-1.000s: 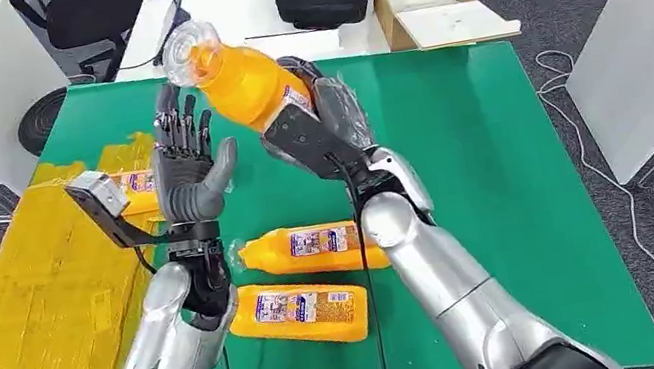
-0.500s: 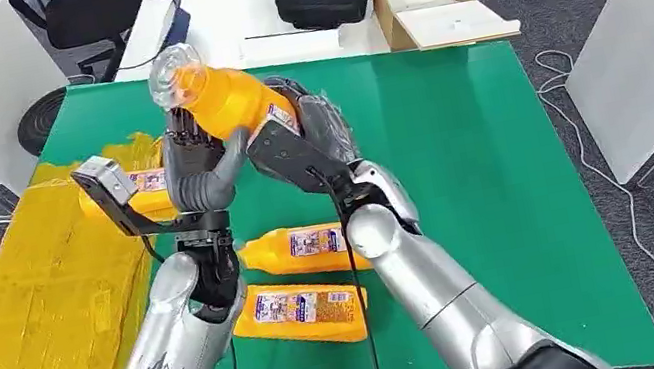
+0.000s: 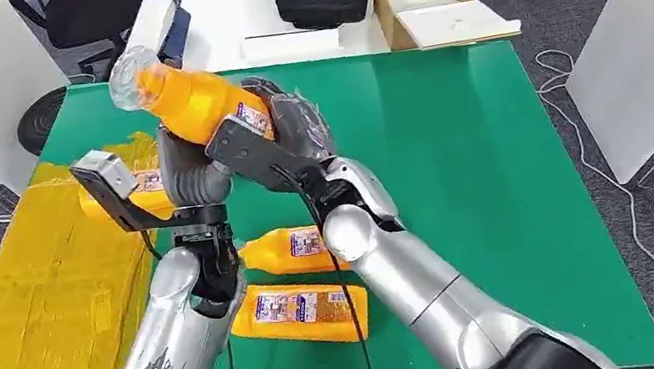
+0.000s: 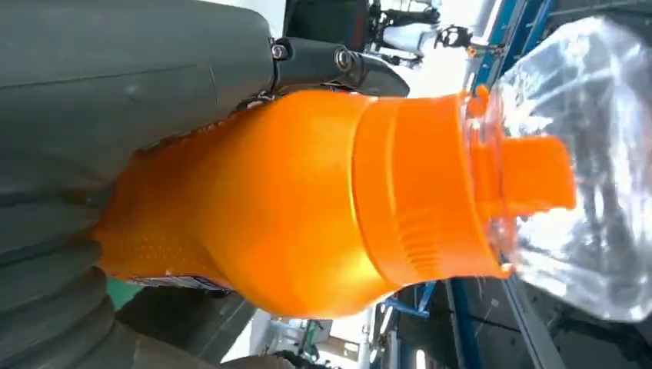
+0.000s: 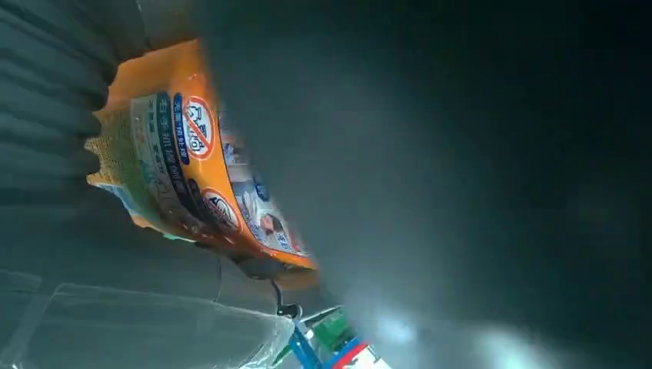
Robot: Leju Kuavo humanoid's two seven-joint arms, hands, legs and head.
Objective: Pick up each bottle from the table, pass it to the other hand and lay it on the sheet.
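Head view, upper left: right hand [image 3: 278,132] grips the full, slick bottle [image 3: 186,98] mid-body; left hand [image 3: 189,173] cups it, grasp unclear.

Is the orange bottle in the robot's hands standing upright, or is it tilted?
Tilted. In the head view the held bottle leans with its clear cap up and toward the robot's left, its lower body gripped by the right hand.

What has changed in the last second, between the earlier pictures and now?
The right hand carried the orange bottle toward the robot's left, into the left hand. The left hand, open and apart a second ago, now lies against the bottle's body; whether it grips yet cannot be told. The right hand still holds it. The two bottles on the green table and the bottle on the yellow sheet stayed put.
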